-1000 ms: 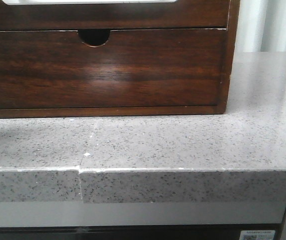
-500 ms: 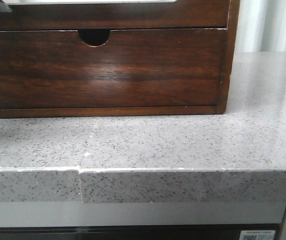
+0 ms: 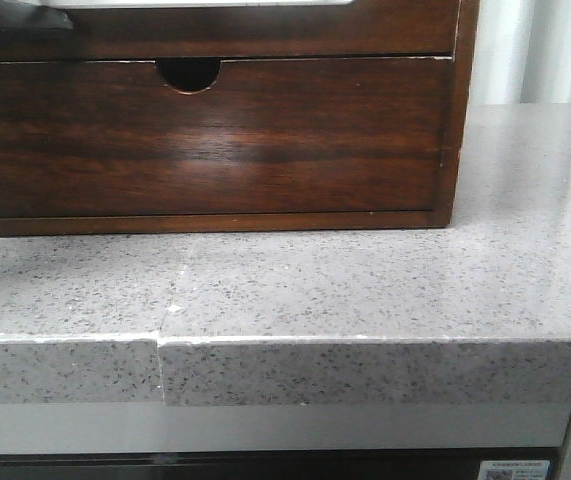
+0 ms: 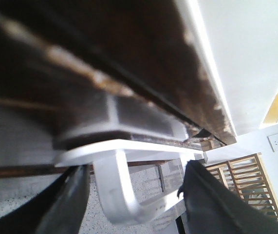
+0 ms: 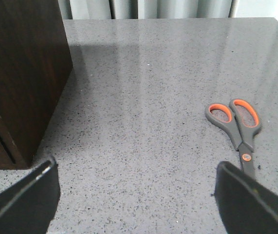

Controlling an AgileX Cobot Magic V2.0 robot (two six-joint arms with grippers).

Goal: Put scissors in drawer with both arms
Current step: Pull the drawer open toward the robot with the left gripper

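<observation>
The drawer (image 3: 265,35) is the upper dark brown front, its long cut-out just showing at the frame's top edge. A dark part of my left gripper (image 3: 15,15) shows at its top left corner. In the left wrist view my left gripper (image 4: 134,195) is open, hard against dark wood (image 4: 104,44), with a white rounded shape (image 4: 119,190) between its fingers. Grey scissors with orange-lined handles (image 5: 236,129) lie flat on the speckled counter. My right gripper (image 5: 136,195) is open and empty above the counter, the scissors just ahead of one finger (image 5: 250,200).
The lower drawer with a half-round notch (image 3: 187,75) sits under the upper one. The cabinet's side (image 5: 22,73) stands beside the right gripper's other finger. The grey speckled counter (image 3: 365,290) has a front edge and a seam (image 3: 162,345). Curtains hang behind.
A dark part of the left gripper has come into the front view at the top left corner and grown larger. The cabinet and counter have not moved.
</observation>
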